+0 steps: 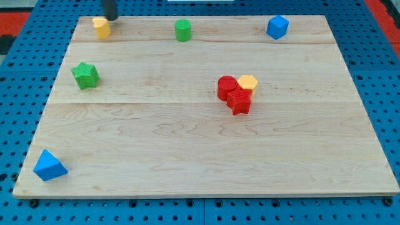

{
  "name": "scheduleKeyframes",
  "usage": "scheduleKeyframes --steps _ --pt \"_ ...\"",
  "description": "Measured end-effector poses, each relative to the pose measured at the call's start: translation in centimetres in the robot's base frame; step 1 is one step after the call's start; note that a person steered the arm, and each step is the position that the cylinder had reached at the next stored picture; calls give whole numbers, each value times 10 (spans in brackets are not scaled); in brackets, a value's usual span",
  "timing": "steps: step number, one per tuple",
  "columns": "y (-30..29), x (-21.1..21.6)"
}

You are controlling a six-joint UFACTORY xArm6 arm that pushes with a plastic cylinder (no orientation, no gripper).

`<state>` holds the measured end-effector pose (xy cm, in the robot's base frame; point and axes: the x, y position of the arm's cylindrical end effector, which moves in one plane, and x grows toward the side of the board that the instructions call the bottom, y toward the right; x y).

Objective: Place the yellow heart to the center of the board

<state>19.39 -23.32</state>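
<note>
The yellow heart (101, 27) lies near the board's top left corner. My tip (111, 19) is just above and to the right of it, at the board's top edge, touching it or nearly so. The wooden board (187, 150) fills most of the view. Only the lowest part of the rod shows; the rest is cut off by the view's top.
A green cylinder (182, 29) and a blue cube (277, 27) sit along the top. A green star (85, 75) is at the left. A red cylinder (226, 86), a red star (239, 102) and a yellow hexagon (247, 82) cluster right of centre. A blue triangle (49, 165) is at the bottom left.
</note>
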Motion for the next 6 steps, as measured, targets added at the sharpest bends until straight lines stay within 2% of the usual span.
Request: scheduleKeyframes --steps 1,2,4,6 --pt "-9 34" --pt "49 58" --pt "88 128" --pt "221 153"
